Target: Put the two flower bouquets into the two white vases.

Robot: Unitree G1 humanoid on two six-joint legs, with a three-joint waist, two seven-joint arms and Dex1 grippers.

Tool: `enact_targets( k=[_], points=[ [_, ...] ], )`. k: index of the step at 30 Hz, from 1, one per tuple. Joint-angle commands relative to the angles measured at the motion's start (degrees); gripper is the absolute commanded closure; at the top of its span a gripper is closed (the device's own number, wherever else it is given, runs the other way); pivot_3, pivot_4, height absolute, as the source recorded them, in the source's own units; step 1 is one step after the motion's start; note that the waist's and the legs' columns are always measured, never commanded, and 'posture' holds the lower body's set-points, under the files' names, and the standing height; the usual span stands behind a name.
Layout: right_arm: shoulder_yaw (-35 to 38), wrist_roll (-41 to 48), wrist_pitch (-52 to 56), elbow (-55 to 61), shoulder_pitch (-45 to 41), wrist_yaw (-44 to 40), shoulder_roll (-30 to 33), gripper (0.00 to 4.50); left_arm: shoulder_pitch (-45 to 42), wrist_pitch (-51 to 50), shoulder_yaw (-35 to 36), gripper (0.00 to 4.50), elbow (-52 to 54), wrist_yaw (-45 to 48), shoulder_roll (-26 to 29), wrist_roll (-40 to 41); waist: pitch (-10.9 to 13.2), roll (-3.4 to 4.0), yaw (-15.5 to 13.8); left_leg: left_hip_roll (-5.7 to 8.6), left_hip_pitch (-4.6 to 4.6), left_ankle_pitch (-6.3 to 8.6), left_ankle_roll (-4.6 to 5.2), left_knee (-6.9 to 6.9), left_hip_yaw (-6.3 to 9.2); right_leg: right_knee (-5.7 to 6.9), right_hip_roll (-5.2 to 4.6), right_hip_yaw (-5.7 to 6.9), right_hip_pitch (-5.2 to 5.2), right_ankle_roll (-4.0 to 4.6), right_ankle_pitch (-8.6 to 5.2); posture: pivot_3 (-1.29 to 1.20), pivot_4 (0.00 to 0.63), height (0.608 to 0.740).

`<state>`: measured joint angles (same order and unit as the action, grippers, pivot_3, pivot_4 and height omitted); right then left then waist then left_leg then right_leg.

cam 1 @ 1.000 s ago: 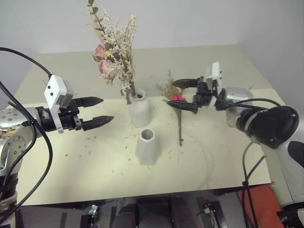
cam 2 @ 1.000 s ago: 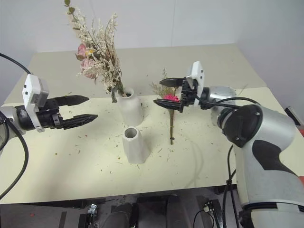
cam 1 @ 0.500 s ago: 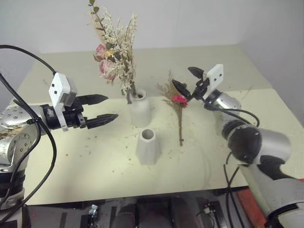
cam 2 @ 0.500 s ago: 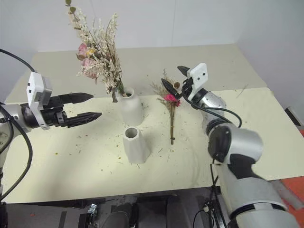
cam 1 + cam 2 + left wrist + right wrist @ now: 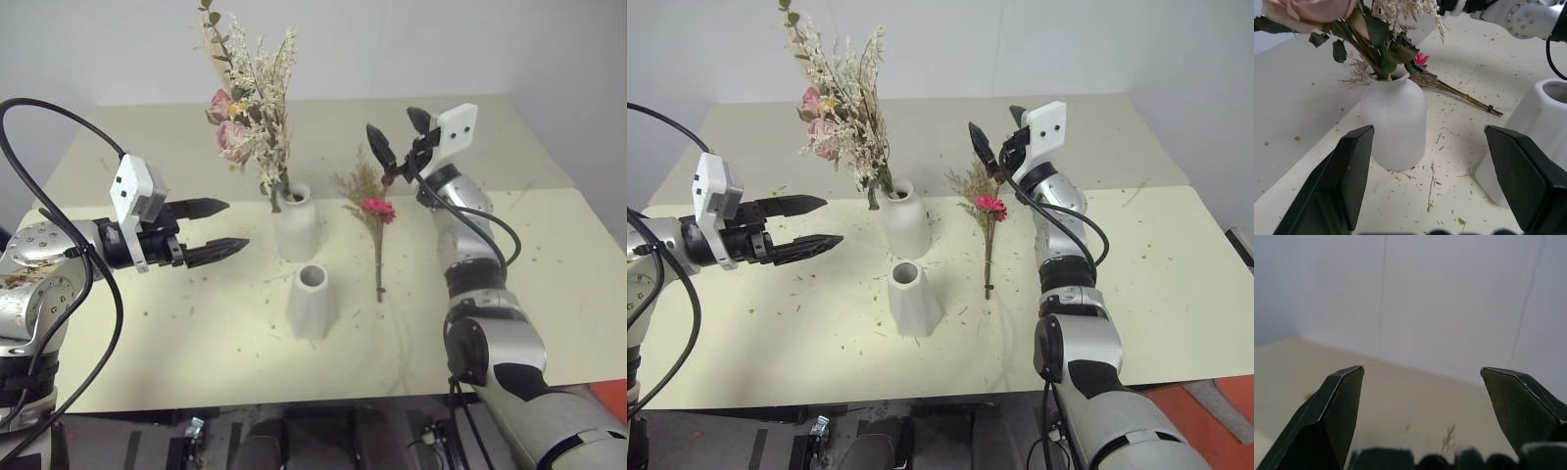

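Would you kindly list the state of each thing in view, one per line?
Rose bouquet: upright in bottle vase.
Bottle vase: upright, filled.
Faceted vase: upright, empty.
Daisy bouquet: lying on table.
Left gripper: open, empty.
Right gripper: open, empty, raised.

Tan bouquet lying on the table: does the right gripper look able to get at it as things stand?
Probably yes. The tan bouquet lies flat and uncovered beside both vases, and the right gripper hangs open just above its flower end with nothing between; it points upward, though, so the wrist must tip down first.
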<state>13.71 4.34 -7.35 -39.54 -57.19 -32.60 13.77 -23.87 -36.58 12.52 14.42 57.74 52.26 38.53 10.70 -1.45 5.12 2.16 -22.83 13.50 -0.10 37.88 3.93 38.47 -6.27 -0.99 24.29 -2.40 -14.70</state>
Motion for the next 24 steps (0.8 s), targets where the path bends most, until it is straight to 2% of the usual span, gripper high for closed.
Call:
enact_targets(
  k=[1,6,8,14,19,24],
  points=[
    [-1.62,4.7,16.34,14.66,1.56,-1.79,3.15,0.01,0.02,0.09,2.69,0.6,1.59,2.18,1.38,2.17,0.0,0.0,-0.4,0.0,-0.01,0.01,0.01,0.0,0.0,0.0,0.0,0.01,0.01,0.0,0.0,0.0,0.15,0.74],
    [-5.01,7.41,38.17,26.91,2.99,-2.99,8.34,0.01,-0.96,0.73,3.4,0.6,0.61,6.75,2.36,4.48,0.0,0.0,-0.93,-0.03,0.01,0.04,0.07,0.0,0.0,-0.01,0.06,0.01,0.01,0.0,0.0,0.0,0.15,0.74],
    [-8.41,7.56,49.68,30.14,2.33,-4.88,12.28,0.01,-1.7,0.67,3.75,0.6,-0.01,9.46,3.12,5.84,0.0,0.0,-1.3,-0.03,0.02,0.04,0.08,0.0,0.0,-0.02,0.08,0.02,0.01,0.0,0.0,0.0,0.15,0.74],
    [-13.91,9.82,72.54,32.05,-1.66,-6.95,18.61,0.01,-4.1,1.32,3.12,0.6,-1.52,15.42,5.5,6.49,0.0,0.0,-1.69,0.02,0.0,0.06,0.11,0.01,-0.02,-0.38,0.08,0.05,-0.01,0.01,0.01,0.0,0.15,0.74],
    [-18.02,12.07,85.92,28.84,-6.82,-8.4,20.16,0.01,-8.3,-0.18,2.21,0.6,-4.13,18.94,6.01,8.14,0.0,0.0,-1.62,0.02,-0.01,0.06,0.12,0.01,-0.02,-0.39,0.1,0.07,-0.02,0.02,0.01,0.0,0.15,0.74],
    [-24.3,10.74,92.19,23.24,-9.87,-6.84,19.54,0.01,-10.59,-0.35,-0.39,0.6,-5.46,24.25,7.26,7.36,0.0,0.0,-1.69,0.02,0.0,0.06,0.12,0.01,-0.04,-0.37,0.11,0.09,-0.05,0.02,0.01,0.0,0.15,0.74]
  ],
)
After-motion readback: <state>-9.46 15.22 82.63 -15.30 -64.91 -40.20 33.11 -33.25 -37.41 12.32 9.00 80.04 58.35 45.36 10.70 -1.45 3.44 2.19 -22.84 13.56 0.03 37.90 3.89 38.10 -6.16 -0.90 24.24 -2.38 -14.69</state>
